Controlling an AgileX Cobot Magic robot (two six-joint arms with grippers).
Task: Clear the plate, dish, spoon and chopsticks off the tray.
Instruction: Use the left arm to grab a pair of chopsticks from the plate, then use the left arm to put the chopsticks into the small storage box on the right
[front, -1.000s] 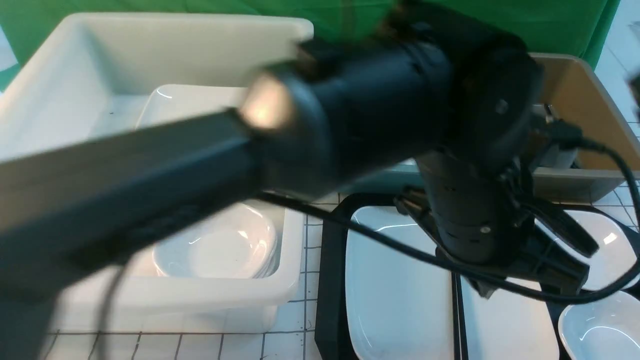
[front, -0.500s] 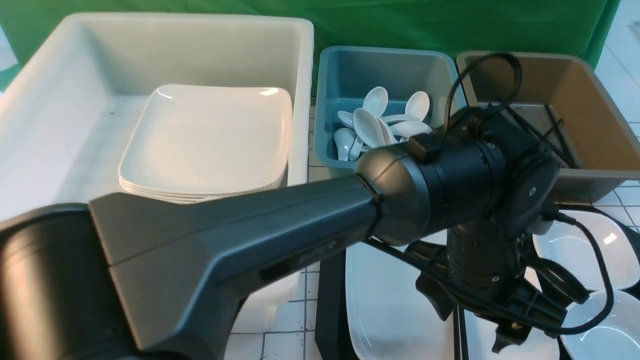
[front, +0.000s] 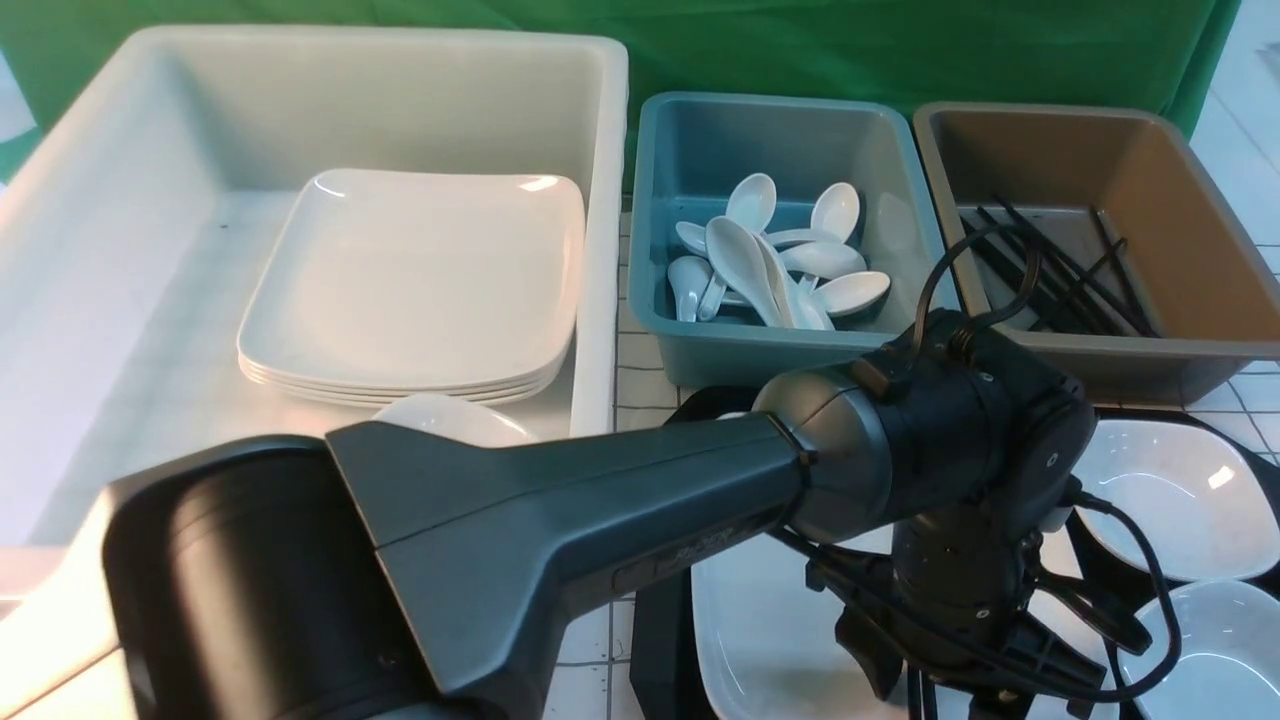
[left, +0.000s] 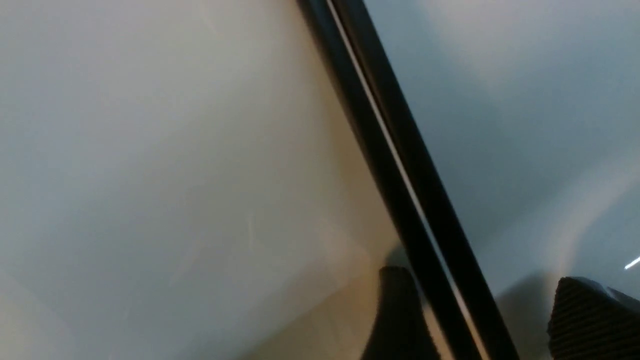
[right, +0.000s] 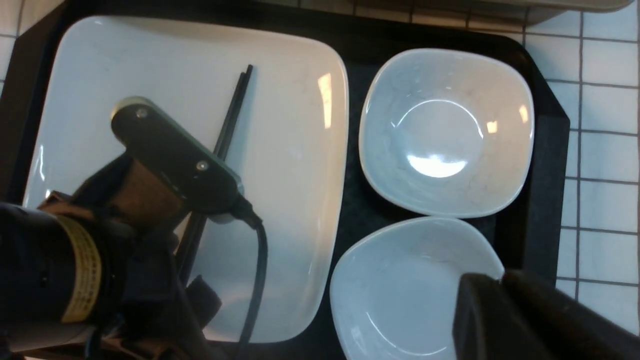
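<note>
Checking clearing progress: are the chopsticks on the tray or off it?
On it. The chopsticks lie on the plate, which sits on the tray; the open left gripper straddles them.

Front view: faces forward and down from between the 2 arms; the left arm (front: 550, 520) fills its foreground. Left wrist view: extremely close above the plate (left: 150, 150) and chopsticks (left: 400, 165). Right wrist view: straight down over the tray (right: 547, 150). All 3 share the plate.

No legible text or numbers — just a yellow label with small print on the left arm.
</note>
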